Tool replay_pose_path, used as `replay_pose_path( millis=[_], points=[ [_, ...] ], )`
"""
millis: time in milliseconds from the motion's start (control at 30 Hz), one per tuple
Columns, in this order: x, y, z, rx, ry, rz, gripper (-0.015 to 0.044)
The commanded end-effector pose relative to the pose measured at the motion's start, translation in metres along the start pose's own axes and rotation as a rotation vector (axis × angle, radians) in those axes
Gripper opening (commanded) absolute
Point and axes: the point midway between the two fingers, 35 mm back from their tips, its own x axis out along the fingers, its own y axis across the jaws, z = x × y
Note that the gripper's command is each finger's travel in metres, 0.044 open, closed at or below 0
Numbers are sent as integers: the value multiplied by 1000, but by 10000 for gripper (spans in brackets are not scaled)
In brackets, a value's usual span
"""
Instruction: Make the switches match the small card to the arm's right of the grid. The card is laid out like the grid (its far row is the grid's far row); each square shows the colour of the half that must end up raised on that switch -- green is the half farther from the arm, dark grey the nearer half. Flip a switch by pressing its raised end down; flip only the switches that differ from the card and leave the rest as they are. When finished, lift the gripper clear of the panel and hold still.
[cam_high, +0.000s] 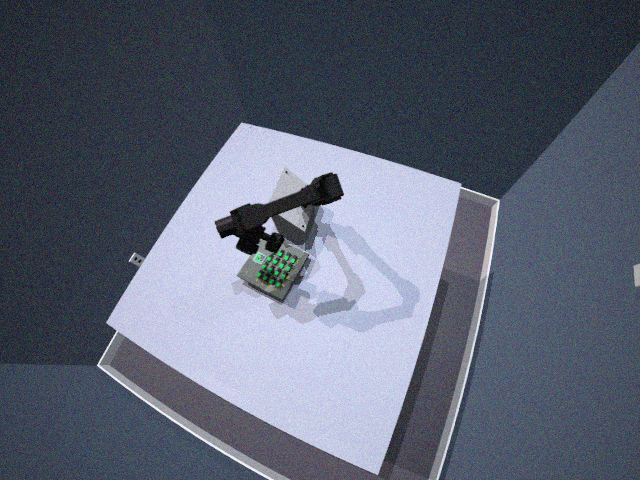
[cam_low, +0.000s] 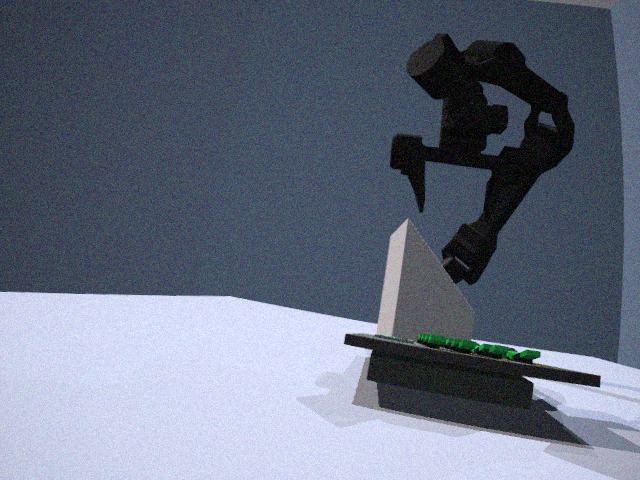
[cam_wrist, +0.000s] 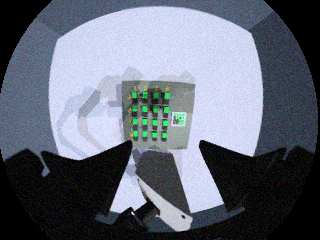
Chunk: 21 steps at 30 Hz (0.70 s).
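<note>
The switches (cam_wrist: 150, 116) sit in a grid on a grey panel (cam_low: 563, 373) resting on the pale counter (cam_high: 330, 351), their green halves showing across the rows. The small card (cam_wrist: 178, 119) lies on the panel just right of the grid in the wrist view. The end effector (cam_low: 416, 198) hangs well above the panel, fingers spread with nothing between them. A pale wedge-shaped block (cam_low: 418, 289) stands behind the panel.

The top camera looks down from far above the switch panel (cam_high: 272, 271), tilted. The exterior camera sits low, close beside the panel (cam_low: 471, 363), looking across it. The wrist camera looks down on the panel (cam_wrist: 158, 115) from above; all three share it
</note>
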Motion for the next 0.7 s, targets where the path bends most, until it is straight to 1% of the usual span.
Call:
replay_pose_path(
  millis=[0, 67, 167, 200, 467, 567, 667],
  points=[
    [3, 0, 1, 1, 0, 0, 374],
    [28, 4, 10, 12, -2, 1, 321],
    [81, 15, 21, 33, -1, 15, 242],
    [90, 18, 22, 36, 0, 19, 216],
    [99, 19, 23, 37, 5, 20, 6],
    [123, 20, 23, 37, 23, 21, 0],
    [129, 20, 23, 37, 27, 22, 0]
  ],
)
